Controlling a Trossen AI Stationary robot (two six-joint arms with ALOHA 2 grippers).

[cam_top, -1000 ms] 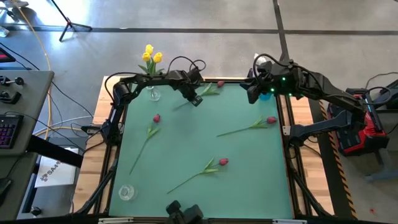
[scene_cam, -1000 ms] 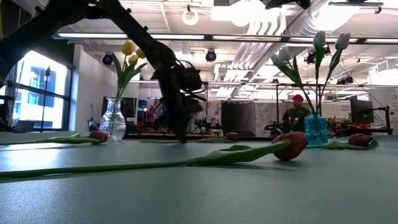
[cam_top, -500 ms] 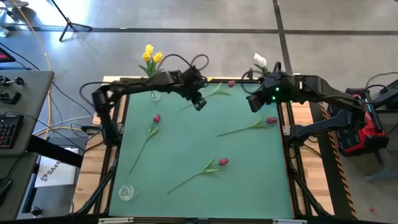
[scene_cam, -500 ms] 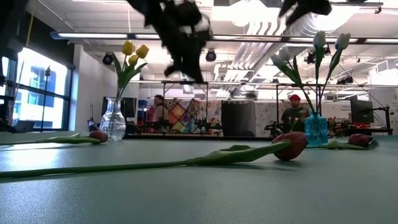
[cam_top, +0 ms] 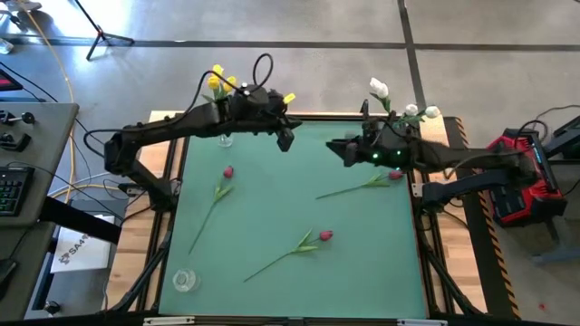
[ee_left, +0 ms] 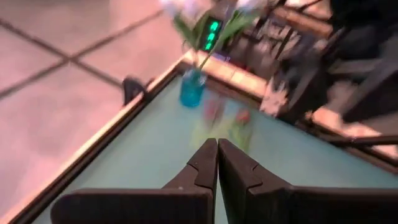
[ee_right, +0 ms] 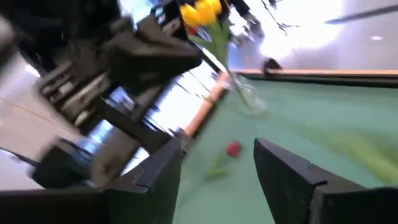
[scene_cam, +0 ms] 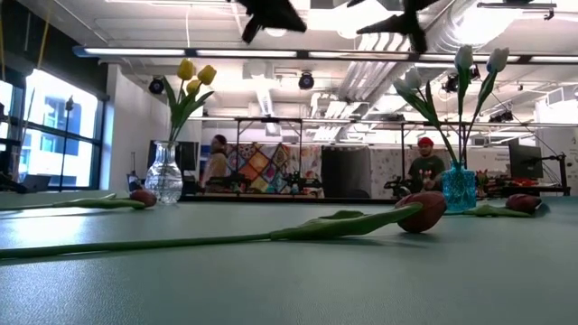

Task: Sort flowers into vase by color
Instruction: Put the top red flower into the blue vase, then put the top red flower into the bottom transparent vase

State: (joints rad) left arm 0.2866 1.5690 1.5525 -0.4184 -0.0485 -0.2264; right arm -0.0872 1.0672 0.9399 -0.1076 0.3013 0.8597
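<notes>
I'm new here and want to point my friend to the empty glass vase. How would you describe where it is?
Start from the green table seen from above and go to its near left corner, far from both flower-filled vases. There stands a small clear glass vase, alone by the edge. Unlike the clear vase with yellow tulips and the blue vase, it holds nothing.

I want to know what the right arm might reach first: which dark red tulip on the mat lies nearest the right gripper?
The dark red tulip just below the right gripper, its stem running toward the mat's middle. The other two lie farther off.
</notes>
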